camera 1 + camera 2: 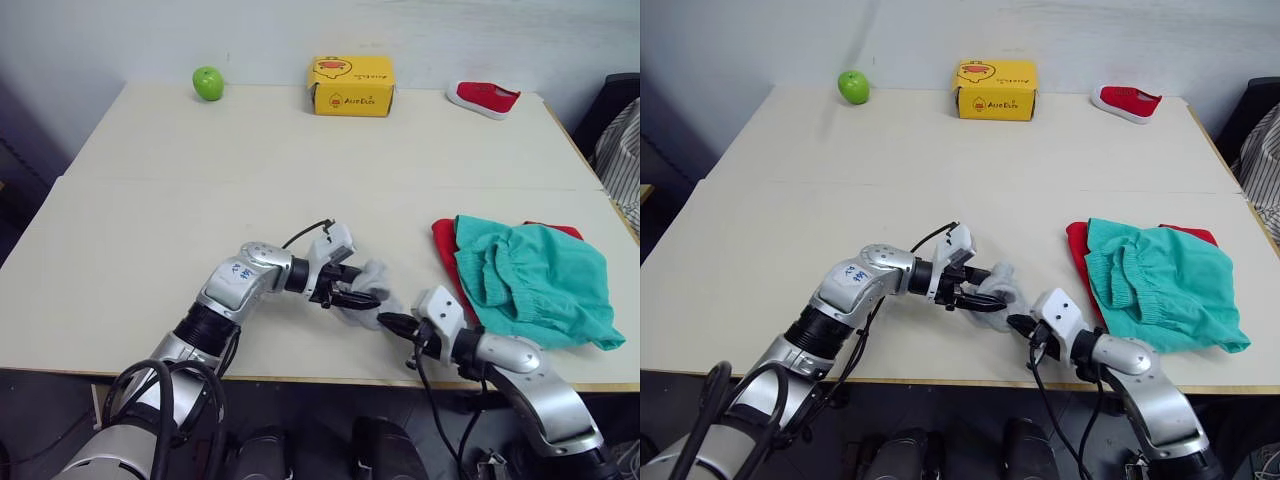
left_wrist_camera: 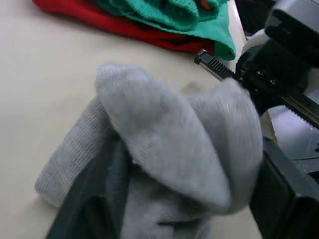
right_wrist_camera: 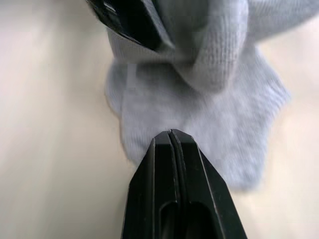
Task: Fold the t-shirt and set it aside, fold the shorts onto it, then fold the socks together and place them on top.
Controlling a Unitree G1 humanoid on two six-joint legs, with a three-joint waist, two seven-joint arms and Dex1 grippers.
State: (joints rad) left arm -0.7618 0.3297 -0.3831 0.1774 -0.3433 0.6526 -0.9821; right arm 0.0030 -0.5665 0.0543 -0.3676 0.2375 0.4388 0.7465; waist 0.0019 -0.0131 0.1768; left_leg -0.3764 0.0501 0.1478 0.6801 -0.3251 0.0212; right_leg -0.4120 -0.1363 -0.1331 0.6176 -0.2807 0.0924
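The red t-shirt (image 1: 443, 243) lies folded flat at the near right of the bench (image 1: 150, 220), mostly covered, with a red edge showing on its left and a strip at its far side. The teal shorts (image 1: 535, 280) lie rumpled on top of it. Left of that pile, near the front edge, the light grey socks (image 1: 368, 293) sit bunched, partly lifted off the surface.

A green apple (image 1: 208, 83), a yellow box (image 1: 351, 86) and a small red shoe (image 1: 483, 98) sit far back on the surface (image 1: 150, 230).
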